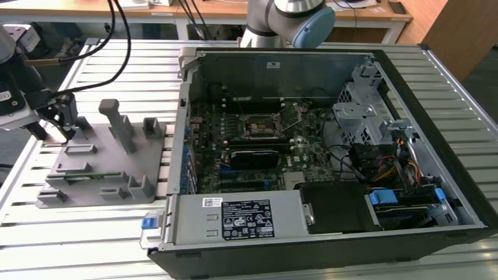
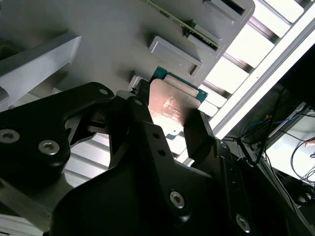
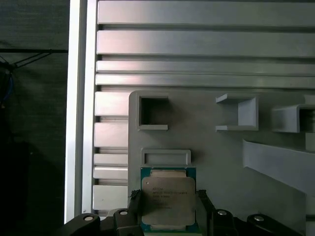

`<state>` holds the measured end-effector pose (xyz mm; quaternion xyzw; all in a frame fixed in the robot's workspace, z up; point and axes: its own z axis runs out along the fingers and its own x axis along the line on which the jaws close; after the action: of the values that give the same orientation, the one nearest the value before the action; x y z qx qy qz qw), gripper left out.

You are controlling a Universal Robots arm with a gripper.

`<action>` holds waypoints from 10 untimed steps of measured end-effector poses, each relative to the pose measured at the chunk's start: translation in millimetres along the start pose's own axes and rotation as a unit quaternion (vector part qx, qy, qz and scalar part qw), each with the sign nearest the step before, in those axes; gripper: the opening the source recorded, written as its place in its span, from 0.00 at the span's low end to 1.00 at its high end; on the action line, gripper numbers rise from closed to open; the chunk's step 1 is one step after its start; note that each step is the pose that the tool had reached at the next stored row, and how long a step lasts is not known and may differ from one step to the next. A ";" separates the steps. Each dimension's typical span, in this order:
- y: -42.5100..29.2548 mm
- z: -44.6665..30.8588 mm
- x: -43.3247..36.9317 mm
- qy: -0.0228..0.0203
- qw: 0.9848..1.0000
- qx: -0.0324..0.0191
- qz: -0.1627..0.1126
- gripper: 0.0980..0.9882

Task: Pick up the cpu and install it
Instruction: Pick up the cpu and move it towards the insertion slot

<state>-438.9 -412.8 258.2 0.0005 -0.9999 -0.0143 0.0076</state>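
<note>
**Slatted table point(image 1: 101, 239), cpu point(image 3: 168, 196) clamped at the grey fixture point(image 1: 101, 169)**

Silver aluminium slats run across the whole work surface, and wooden desks stand behind it in the exterior view. On the exterior view's right lies an open computer case point(image 1: 311, 256). Its motherboard point(image 1: 311, 151) is exposed, with the black-framed socket point(image 1: 260, 125) near the board's middle. Close beside the case, on the exterior view's left, the flat grey fixture carries several upright blocks and shallow pockets.

The arm point(image 1: 11, 81) holds its black gripper point(image 1: 55, 131) over the fixture's corner nearest the exterior view's left. The gripper points down, and black cables point(image 1: 116, 35) loop above it.

In both wrist views the cpu sits between the two dark fingers point(image 3: 134, 200). One finger lies against each of two opposite edges, so the gripper is clenched on the chip. The chip's flat metal top faces the cameras, with a thin green rim showing around it. In the second wrist view the top point(image 2: 172, 105) takes on a coppery tint.

The chip is just beside a small rectangular frame point(image 3: 166, 157) moulded into the fixture, near the fixture's edge where the bare slats begin. A square pocket point(image 3: 152, 112) stands further along the same edge. The chip is raised clear above the fixture's plate, not resting on it.
</note>
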 end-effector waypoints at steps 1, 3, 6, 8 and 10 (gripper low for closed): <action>0.0 -1.0 0.0 0.000 1.000 0.000 0.000 0.48; 0.1 -2.9 0.0 0.000 1.000 0.000 0.000 0.48; 0.2 -5.9 0.1 0.000 1.000 0.000 0.000 0.48; 0.2 -7.8 0.1 0.000 1.000 0.000 0.000 0.48; 0.3 -9.7 0.1 0.000 1.000 0.000 0.000 0.48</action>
<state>-438.9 -412.8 267.9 0.0005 -0.9999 -0.0143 0.0076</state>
